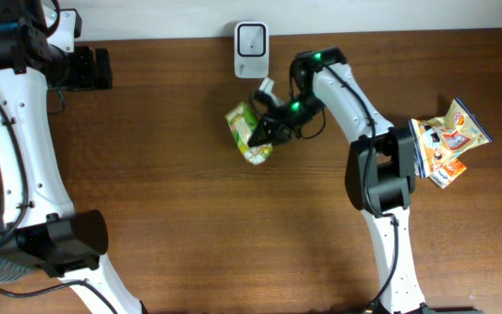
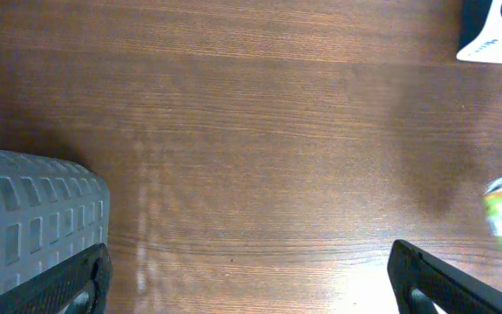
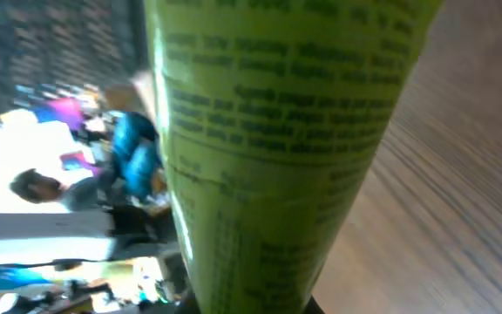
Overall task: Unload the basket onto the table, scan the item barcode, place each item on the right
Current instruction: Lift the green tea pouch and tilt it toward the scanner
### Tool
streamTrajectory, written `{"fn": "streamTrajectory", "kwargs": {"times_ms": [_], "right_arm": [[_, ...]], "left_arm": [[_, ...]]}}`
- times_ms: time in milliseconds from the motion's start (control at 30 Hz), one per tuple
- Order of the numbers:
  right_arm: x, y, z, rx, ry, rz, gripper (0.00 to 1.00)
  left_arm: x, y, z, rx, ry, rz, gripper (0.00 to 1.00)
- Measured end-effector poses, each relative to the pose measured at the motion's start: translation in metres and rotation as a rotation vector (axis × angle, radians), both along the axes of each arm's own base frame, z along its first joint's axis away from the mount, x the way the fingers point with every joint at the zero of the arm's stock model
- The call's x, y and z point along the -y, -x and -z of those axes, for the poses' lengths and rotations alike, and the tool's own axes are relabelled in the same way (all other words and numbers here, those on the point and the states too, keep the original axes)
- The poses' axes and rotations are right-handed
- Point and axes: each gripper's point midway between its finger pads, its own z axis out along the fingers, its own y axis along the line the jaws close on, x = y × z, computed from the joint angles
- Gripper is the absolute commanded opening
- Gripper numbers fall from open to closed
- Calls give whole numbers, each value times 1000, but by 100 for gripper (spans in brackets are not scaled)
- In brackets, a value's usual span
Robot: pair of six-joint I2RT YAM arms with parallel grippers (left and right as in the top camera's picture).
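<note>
Near the far edge of the bench (image 1: 181,218), just in front of the white scanner (image 1: 251,50), my right pincer (image 1: 262,131) is pressed together on the green snack bag (image 1: 239,122), pinching it at its right side. In my right wrist view the green printed face of the bag fills the middle, but the small text is too blurred to read. My left pincer (image 1: 105,68) is spread wide near the far left corner and holds nothing. A yellow and orange snack bag (image 1: 447,139) lies near the right edge.
</note>
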Motion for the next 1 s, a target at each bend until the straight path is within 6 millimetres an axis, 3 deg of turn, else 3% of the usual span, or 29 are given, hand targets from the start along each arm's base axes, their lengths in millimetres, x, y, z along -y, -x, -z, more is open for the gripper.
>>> {"fn": "streamTrajectory", "kwargs": {"times_ms": [100, 167, 300, 400, 600, 633, 667, 700, 767, 833, 900, 1000], "right_arm": [[-9, 15, 29, 6, 110, -57, 10], [-10, 22, 49, 2, 226, -72, 25], [29, 10, 78, 30, 527, -14, 45], [63, 0, 87, 60, 719, 27, 50], [99, -16, 75, 167, 933, 28, 55], [98, -19, 69, 182, 927, 28, 62], [93, -23, 61, 204, 905, 24, 88], [88, -26, 52, 229, 879, 7, 99], [78, -16, 44, 269, 849, -112, 99], [68, -7, 48, 312, 849, -220, 99], [65, 1, 65, 350, 881, -314, 99], [79, -5, 93, 399, 951, -355, 99]], "left_arm": [[0, 0, 0, 0, 0, 0, 99], [0, 0, 0, 0, 0, 0, 99], [0, 0, 0, 0, 0, 0, 99], [0, 0, 0, 0, 0, 0, 99], [0, 0, 0, 0, 0, 0, 99], [0, 0, 0, 0, 0, 0, 99], [0, 0, 0, 0, 0, 0, 99], [0, 0, 0, 0, 0, 0, 99], [0, 0, 0, 0, 0, 0, 99], [0, 0, 0, 0, 0, 0, 99], [0, 0, 0, 0, 0, 0, 99], [0, 0, 0, 0, 0, 0, 99]]}}
